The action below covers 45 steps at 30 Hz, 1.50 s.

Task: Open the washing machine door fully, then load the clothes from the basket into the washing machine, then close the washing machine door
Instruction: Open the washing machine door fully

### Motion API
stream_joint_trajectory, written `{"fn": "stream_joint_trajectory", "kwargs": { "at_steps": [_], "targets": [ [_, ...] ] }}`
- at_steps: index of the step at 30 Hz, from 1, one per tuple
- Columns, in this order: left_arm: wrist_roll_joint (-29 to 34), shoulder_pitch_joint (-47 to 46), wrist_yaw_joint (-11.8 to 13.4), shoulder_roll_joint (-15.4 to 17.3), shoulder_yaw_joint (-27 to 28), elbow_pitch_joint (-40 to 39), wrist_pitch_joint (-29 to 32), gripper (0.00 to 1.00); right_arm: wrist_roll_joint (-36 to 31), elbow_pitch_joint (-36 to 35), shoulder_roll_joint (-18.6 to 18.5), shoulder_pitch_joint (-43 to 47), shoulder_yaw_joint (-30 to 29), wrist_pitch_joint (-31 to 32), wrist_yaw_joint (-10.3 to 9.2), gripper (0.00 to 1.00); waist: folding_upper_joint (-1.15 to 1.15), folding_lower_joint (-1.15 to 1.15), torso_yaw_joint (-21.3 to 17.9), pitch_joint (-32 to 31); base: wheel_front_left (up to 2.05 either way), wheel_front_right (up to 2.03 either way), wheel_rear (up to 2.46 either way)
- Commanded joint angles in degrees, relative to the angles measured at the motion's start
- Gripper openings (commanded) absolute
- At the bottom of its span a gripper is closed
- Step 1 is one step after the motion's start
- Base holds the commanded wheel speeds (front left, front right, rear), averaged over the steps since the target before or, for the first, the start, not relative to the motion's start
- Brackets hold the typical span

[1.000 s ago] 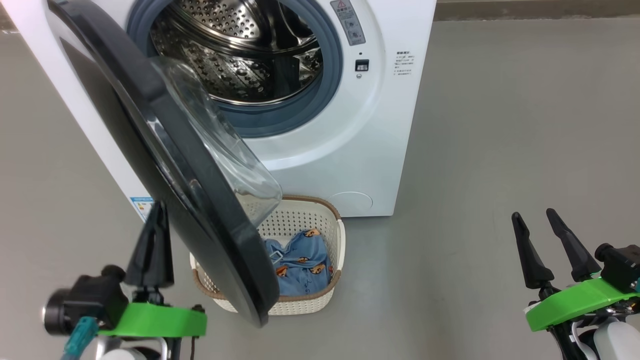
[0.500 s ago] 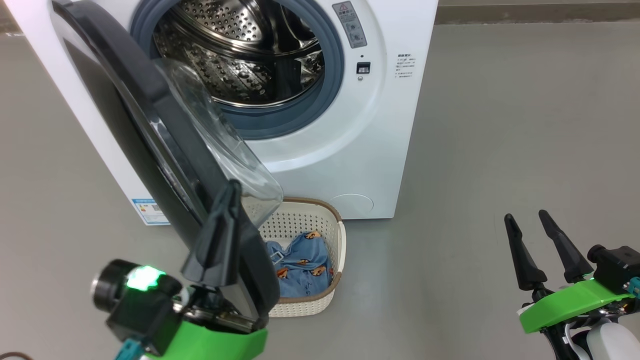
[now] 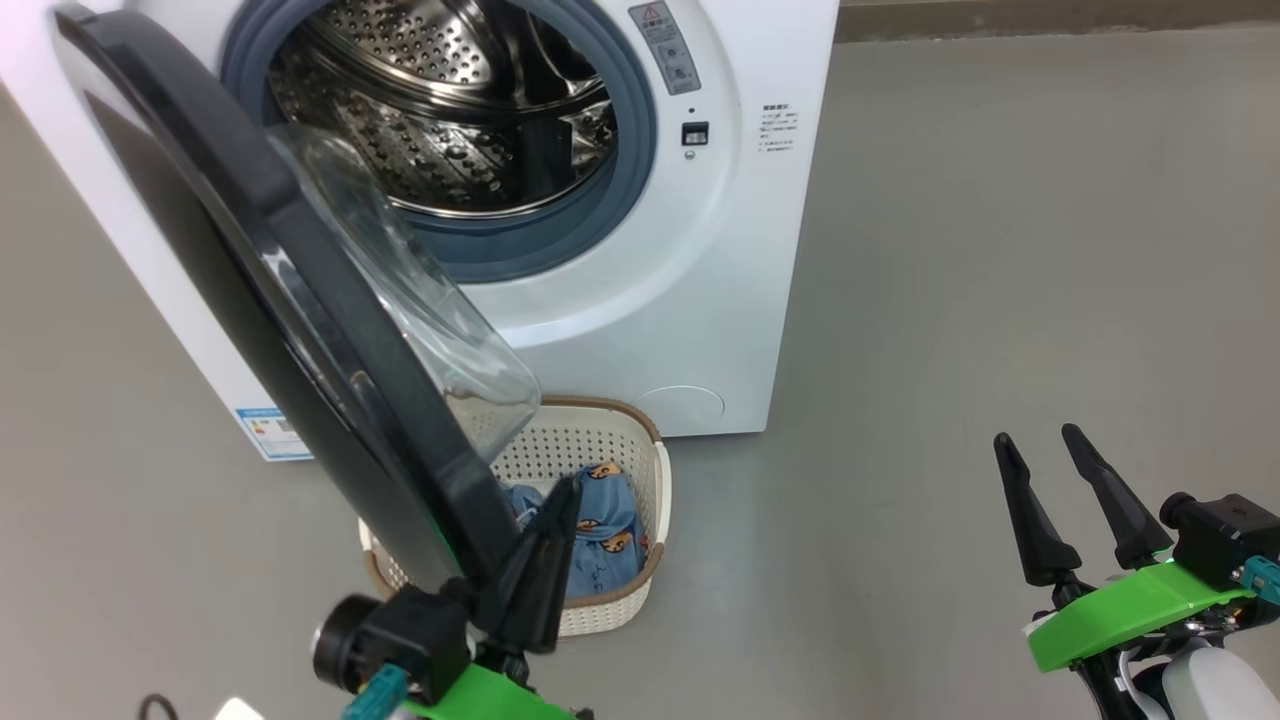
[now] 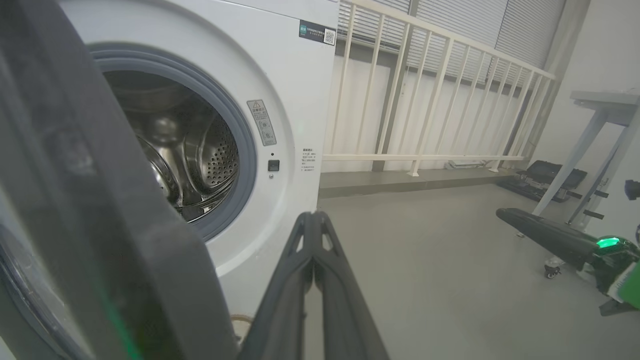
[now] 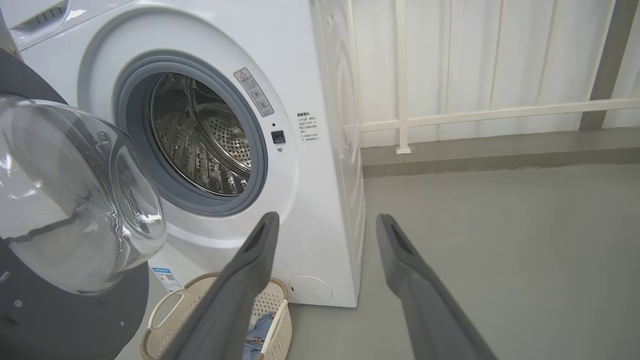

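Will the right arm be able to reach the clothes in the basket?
Probably yes: the right gripper is open, only bare floor lies between, and the clothes peek out beside the door.

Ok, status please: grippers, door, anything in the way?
Left gripper shut, empty, beside lower rim of the washing machine door. Right gripper open, empty. Door partly open, overhanging the basket with the clothes.
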Motion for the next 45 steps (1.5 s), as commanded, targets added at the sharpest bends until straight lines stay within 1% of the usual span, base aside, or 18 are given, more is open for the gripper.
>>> {"fn": "stream_joint_trajectory", "kwargs": {
  "at_steps": [1, 5, 11, 17, 26, 27, 35, 45],
  "targets": [
    [-0.8, -1.8, -0.2, 0.2, 1.4, 0.5, -0.5, 0.00, 0.1, -1.2, -0.6, 0.1, 1.1, -0.7, 0.09, 1.00, 0.00, 0.00, -0.3, 0.0, 0.00, 0.00, 0.00],
    [-2.4, -2.9, -0.1, 0.2, 0.8, 5.6, -1.2, 0.00, 0.2, -1.1, -0.6, 0.1, 1.1, -0.7, 0.09, 1.00, 0.00, 0.00, -0.7, 0.1, 0.00, 0.00, 0.00],
    [-6.1, -5.1, 1.1, 0.2, -0.6, 11.4, -2.6, 0.00, 0.1, -1.0, -0.4, 0.2, 0.9, -0.7, 0.09, 1.00, 0.00, 0.00, -0.7, 0.2, 0.00, 0.00, 0.00],
    [-7.2, -6.3, 2.8, 0.2, 1.5, 13.7, -3.2, 0.00, 0.0, -1.0, -0.4, 0.3, 0.2, -0.7, 0.09, 1.00, 0.00, 0.00, 0.1, 0.2, 0.00, 0.00, 0.00],
    [-5.7, -3.8, 2.7, 1.2, 6.4, 12.7, -3.3, 0.00, -0.2, -0.8, 0.1, 0.8, -0.8, -0.7, 0.09, 1.00, 0.00, 0.00, 3.5, 0.0, 0.00, 0.00, 0.00],
    [-5.7, -3.8, 2.7, 1.2, 6.4, 12.7, -3.3, 0.00, -0.2, -0.8, 0.1, 0.8, -0.8, -0.7, 0.09, 1.00, 0.00, 0.00, 3.5, 0.0, 0.00, 0.00, 0.00],
    [-4.0, -2.3, 2.5, 2.5, 8.1, 12.0, -3.3, 0.00, -0.2, -1.1, 0.3, 1.0, -1.7, -0.7, 0.09, 1.00, 0.00, 0.00, 7.1, 0.3, 0.00, 0.00, 0.00],
    [-4.2, 0.5, 4.5, 4.7, 11.4, 10.4, -3.3, 0.00, -0.4, -1.3, 0.7, 1.3, -2.2, -0.7, 0.09, 1.00, 0.00, 0.00, 11.7, 0.3, 0.00, 0.00, 0.00]
  ]
}}
